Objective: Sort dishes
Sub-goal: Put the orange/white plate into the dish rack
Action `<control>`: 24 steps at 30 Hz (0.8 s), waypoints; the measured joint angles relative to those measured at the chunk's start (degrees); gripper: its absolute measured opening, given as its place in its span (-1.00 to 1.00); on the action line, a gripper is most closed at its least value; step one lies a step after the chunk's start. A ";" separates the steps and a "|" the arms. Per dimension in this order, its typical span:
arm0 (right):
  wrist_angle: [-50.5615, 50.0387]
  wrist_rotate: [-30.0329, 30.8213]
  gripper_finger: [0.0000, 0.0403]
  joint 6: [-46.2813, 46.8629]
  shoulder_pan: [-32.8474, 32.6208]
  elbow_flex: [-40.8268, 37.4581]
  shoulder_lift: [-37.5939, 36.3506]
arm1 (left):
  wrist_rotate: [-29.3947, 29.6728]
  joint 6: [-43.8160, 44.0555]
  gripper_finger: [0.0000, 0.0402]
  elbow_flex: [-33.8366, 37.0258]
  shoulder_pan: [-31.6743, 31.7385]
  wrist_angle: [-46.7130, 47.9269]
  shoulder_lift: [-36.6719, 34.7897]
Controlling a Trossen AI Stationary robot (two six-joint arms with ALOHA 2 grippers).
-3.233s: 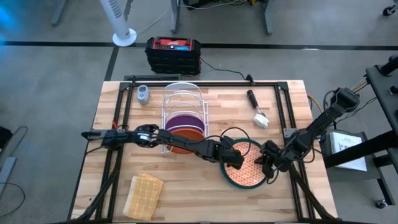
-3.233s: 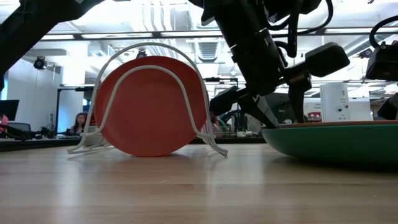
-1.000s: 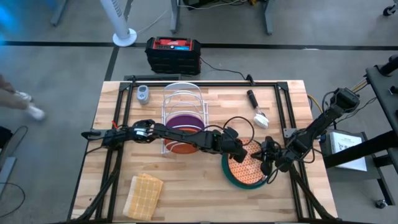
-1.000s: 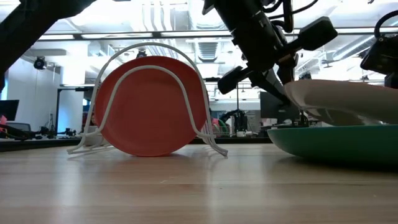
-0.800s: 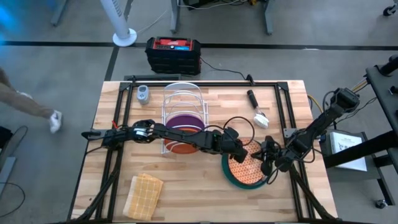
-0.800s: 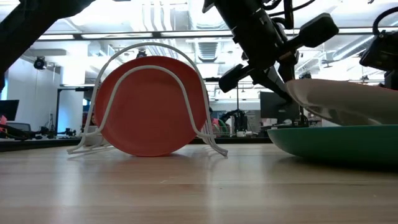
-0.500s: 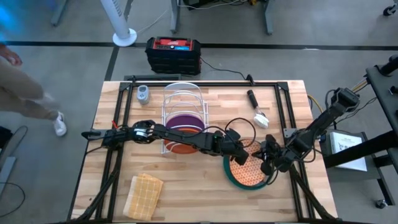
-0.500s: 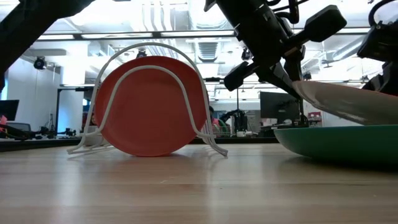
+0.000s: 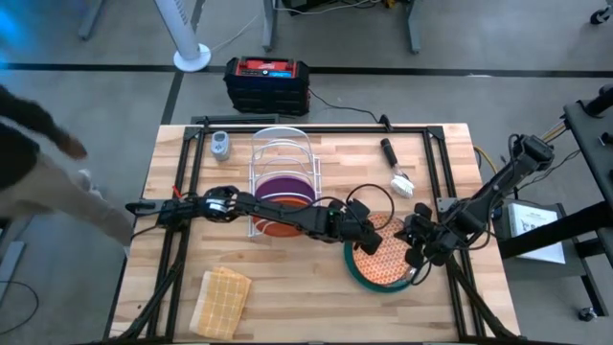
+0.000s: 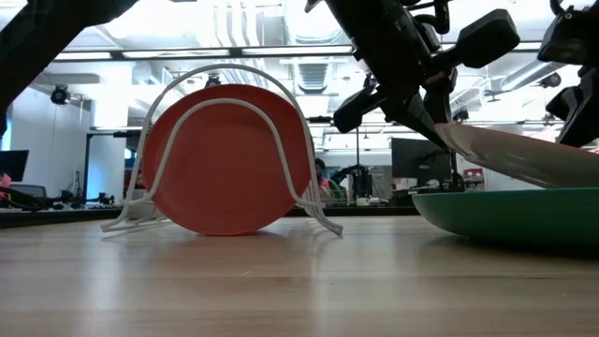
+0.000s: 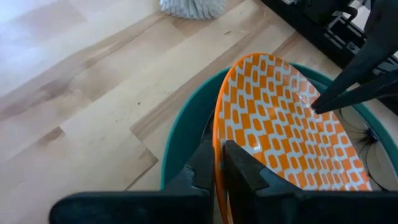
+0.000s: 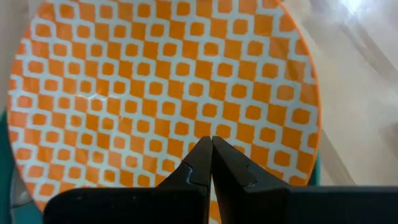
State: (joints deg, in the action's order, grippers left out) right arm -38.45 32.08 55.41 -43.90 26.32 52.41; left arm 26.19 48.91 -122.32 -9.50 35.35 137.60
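An orange-patterned plate (image 9: 385, 259) sits tilted inside a larger teal-green plate (image 9: 356, 273) right of the table's middle. My left gripper (image 9: 362, 233) is shut on the patterned plate's left rim, which is raised; in the low view its pale underside (image 10: 515, 154) slopes down to the right above the teal plate (image 10: 505, 217). My right gripper (image 9: 410, 251) is shut, with its tips on the plate's patterned face. A purple plate (image 9: 283, 186) and a plain orange plate (image 9: 283, 215) stand on edge in the white wire rack (image 9: 282, 153). My left gripper pinches the patterned plate's left rim (image 11: 217, 146) between its two fingers, one on the patterned face and one on the underside. The fingers come from the table's left. That rim is lifted and the plate slopes down toward the teal plate on the right. My right gripper's shut fingertips (image 11: 318, 107) rest on the plate's patterned face (image 12: 211, 127), toward its right side. They come slanting down from the table's right. Whether they press, I cannot tell.
A dish brush (image 9: 397, 178) lies at the far right, a tan woven cloth (image 9: 222, 297) at the near left, a small grey object (image 9: 220, 146) at the far left. A person (image 9: 38, 163) passes on the floor left of the table.
My left gripper has gone up and a little toward the table's far side with the patterned plate's rim. The plate has tipped steeper, its left rim higher and its right side staying low over the teal plate. A person has walked in at the left.
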 joint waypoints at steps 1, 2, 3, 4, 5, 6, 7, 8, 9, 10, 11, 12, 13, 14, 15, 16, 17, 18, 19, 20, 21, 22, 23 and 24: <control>-1.00 -0.07 -0.96 0.05 -0.02 0.53 -0.31 | 0.24 -0.17 -0.97 0.00 -0.13 0.02 0.00; -1.99 -0.13 -0.94 0.07 -0.02 0.91 -0.73 | 0.49 -0.26 -0.97 0.02 -0.17 0.02 0.00; -2.96 -0.21 -0.91 0.07 -0.02 1.15 -1.33 | 0.65 -0.28 -0.97 0.04 -0.24 0.02 0.00; -3.73 -0.23 -0.87 0.07 -0.02 1.26 -2.04 | 0.82 -0.35 -0.97 0.04 -0.29 0.01 0.00; -4.08 -0.24 -0.82 0.06 -0.02 1.28 -2.91 | 1.02 -0.53 -0.97 0.07 -0.36 0.01 0.02; -4.51 -0.23 -0.78 0.06 -0.02 1.30 -3.95 | 1.34 -0.84 -0.97 0.07 -0.48 0.00 0.04; -5.17 -0.23 -0.73 0.10 -0.02 1.30 -5.08 | 1.67 -1.20 -0.97 0.09 -0.58 -0.04 0.04; -5.90 -0.23 -0.68 0.12 -0.02 1.30 -6.28 | 1.93 -1.64 -0.97 0.09 -0.66 -0.20 0.04; -6.56 -0.20 -0.63 0.13 -0.02 1.30 -7.41 | 2.24 -2.15 -0.97 0.09 -0.74 -0.47 0.04; -7.02 -0.20 -0.58 0.14 -0.04 1.30 -8.62 | 2.46 -2.56 -0.97 0.09 -0.86 -0.83 0.04; -7.38 -0.09 -0.54 0.14 -0.04 1.30 -9.81 | 2.76 -3.19 -0.97 0.09 -0.89 -1.24 0.04; -7.73 0.08 -0.49 0.14 -0.04 1.30 -10.97 | 2.92 -3.80 -0.97 0.11 -0.99 -1.62 0.04; -8.07 0.44 -0.45 0.14 -0.05 1.30 -12.06 | 2.96 -4.34 -0.97 0.11 -1.01 -2.05 0.04; -8.35 0.84 -0.41 0.14 -0.07 1.30 -13.02 | 3.00 -4.85 -0.97 0.11 -1.03 -2.42 0.04; -8.65 0.91 -0.37 0.14 -0.07 1.30 -13.95 | 3.00 -5.13 -0.97 0.11 -1.07 -2.66 0.04; -9.07 0.97 -0.34 0.12 -0.07 1.28 -14.83 | 3.10 -5.26 -0.97 0.11 -1.09 -2.73 0.04; -9.56 0.96 -0.30 0.14 -0.07 1.30 -15.53 | 3.18 -5.30 -0.97 0.11 -1.09 -2.71 0.05; -10.01 1.00 -0.27 0.12 -0.07 1.30 -16.11 | 3.26 -5.33 -0.97 0.13 -1.09 -2.71 0.07; -10.62 1.08 -0.23 0.14 -0.07 1.28 -16.61 | 3.31 -5.41 -0.97 0.14 -1.09 -2.74 0.07; -11.32 1.29 -0.20 0.22 -0.07 1.28 -16.98 | 3.33 -5.59 -0.97 0.15 -1.10 -2.78 0.07; -12.01 1.62 -0.17 0.52 -0.07 1.28 -17.25 | 3.34 -5.81 -0.97 0.15 -1.14 -2.82 0.07; -12.88 2.17 -0.13 1.00 -0.07 1.28 -17.44 | 3.40 -6.01 -0.97 0.15 -1.18 -2.84 0.07; -13.74 2.61 -0.10 1.42 -0.06 1.28 -17.54 | 3.53 -6.30 -0.97 0.15 -1.23 -2.89 0.07; -14.40 2.85 -0.08 1.54 -0.04 1.28 -17.56 | 3.76 -6.30 -0.97 0.15 -1.30 -2.89 0.02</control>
State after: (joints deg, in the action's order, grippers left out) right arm -52.86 34.93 56.95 -43.94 27.59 34.85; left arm 29.95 42.61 -122.17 -10.80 32.47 137.62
